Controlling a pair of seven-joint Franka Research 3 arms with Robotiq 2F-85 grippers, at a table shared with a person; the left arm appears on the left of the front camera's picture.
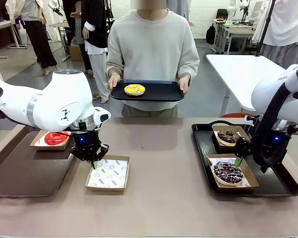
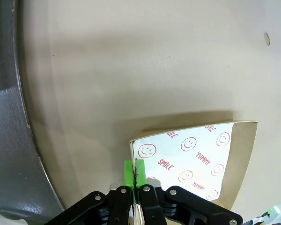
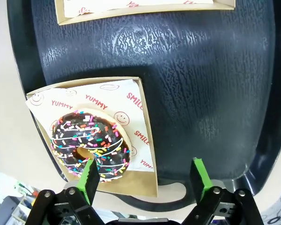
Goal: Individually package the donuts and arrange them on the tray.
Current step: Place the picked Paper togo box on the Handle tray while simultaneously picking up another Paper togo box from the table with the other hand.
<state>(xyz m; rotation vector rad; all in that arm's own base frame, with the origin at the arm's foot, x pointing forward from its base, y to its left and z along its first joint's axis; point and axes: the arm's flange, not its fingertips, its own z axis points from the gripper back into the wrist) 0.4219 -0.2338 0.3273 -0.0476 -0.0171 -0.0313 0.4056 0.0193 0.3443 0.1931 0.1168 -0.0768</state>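
Looking across the table from the front, the left gripper (image 1: 93,162) is down at the far-left corner of an empty box (image 1: 108,173) on the bare tabletop, fingers pinched on its rim. The red donut (image 1: 55,138) sits boxed on the left tray (image 1: 30,176) behind the arm. A person at the far side holds a dark tray (image 1: 147,91) with the yellow donut (image 1: 134,89) on it. On the right tray (image 1: 243,166) two boxed donuts lie: the chocolate donut (image 1: 228,136) farther back and the drizzled donut (image 1: 228,171) nearer, with the right gripper (image 1: 238,161) just above its box, fingers apart.

In the left wrist view the green pads (image 2: 128,174) are together, clamped on the box wall (image 2: 136,165); the smiley paper liner is bare, and the left tray's rim (image 2: 23,117) curves just beside.

In the right wrist view the fingers (image 3: 89,174) stand wide over the drizzled donut (image 3: 90,144), holding nothing; that box lies against the tray's raised lip.

My judgement: three donuts are packed, and the step in hand is presenting the empty box for the yellow one. The next move calls for keeping the thin wall gripped without crumpling it while shifting the box toward the person. Open tabletop lies ahead and to the right; the left tray's edge is close, so a drag that way could snag
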